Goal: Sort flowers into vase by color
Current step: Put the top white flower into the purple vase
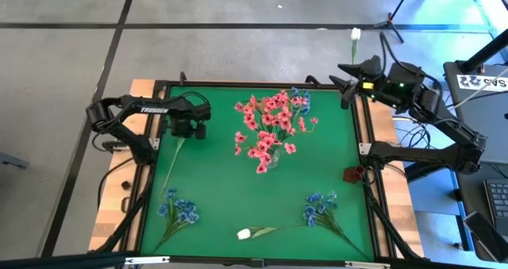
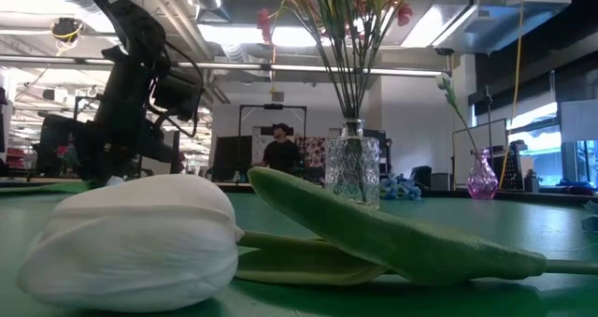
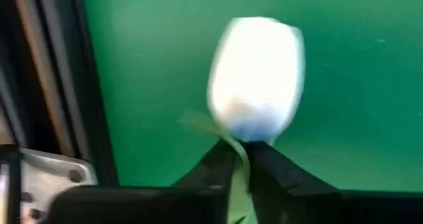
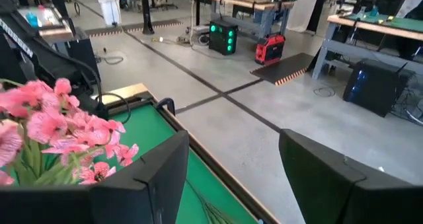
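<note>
Left gripper (image 3: 241,159) — pinched on white bud (image 3: 256,75) stem | right gripper (image 4: 231,178) — open, empty

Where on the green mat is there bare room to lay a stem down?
Bare: between the vase of pink flowers and the right edge; also between left blue sprig and the vase. Crowded: front edge, with white bud beside right blue sprig.

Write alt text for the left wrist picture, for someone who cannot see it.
A white flower bud fills the middle of the picture, its thin green stem pinched between the left gripper's two dark fingers. Behind it lies the green table mat, with the table's dark frame along one edge.
</note>
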`<state>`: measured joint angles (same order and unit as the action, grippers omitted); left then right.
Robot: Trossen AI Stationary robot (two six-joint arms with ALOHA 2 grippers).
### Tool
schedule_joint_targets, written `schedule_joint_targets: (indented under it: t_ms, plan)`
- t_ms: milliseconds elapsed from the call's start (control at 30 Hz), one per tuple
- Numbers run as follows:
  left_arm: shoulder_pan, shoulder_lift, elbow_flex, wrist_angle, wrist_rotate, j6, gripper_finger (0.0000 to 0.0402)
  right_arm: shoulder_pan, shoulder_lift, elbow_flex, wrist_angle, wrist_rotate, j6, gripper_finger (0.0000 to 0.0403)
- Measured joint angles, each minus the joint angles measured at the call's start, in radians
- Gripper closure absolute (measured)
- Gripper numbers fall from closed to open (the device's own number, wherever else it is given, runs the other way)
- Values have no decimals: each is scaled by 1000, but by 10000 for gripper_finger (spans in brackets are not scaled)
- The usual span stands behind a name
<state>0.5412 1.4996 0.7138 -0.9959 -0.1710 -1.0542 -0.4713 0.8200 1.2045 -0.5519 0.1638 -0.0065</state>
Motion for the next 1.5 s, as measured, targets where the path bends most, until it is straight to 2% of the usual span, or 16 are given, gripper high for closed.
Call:
schedule_joint_targets:
  t_ms: [67,167,333,533,667,767,867,967,1233,1333,1500]
  plan:
    - [-20,-16,17,-30,-17,-15,390,0,-18,0,5,0,-6,166]
    - [-64,-74,76,-115,-66,-70,388,0,-49,0,24,-15,-25,166]
    - [-119,-229,250,-189,-167,-87,386,0,-81,0,77,-77,-28,166]
    - [-187,-399,518,-105,-329,65,386,0,-72,1,91,-123,-28,166]
    - [-251,-462,661,50,-370,228,386,0,-50,1,108,-151,-28,166]
    - [-293,-483,730,180,-303,314,386,0,-37,1,151,-188,-28,166]
    - [-336,-489,765,312,-176,368,386,0,-34,1,194,-224,-27,166]
    - [-396,-485,770,444,-56,401,386,0,-32,1,223,-266,-20,166]
    - [-624,-430,770,728,166,566,386,0,-30,1,272,-417,141,166]
    - [-695,-414,770,784,190,572,386,0,-29,1,271,-456,162,166]
    - [-775,-340,770,927,118,656,386,1,-24,1,337,-533,185,166]
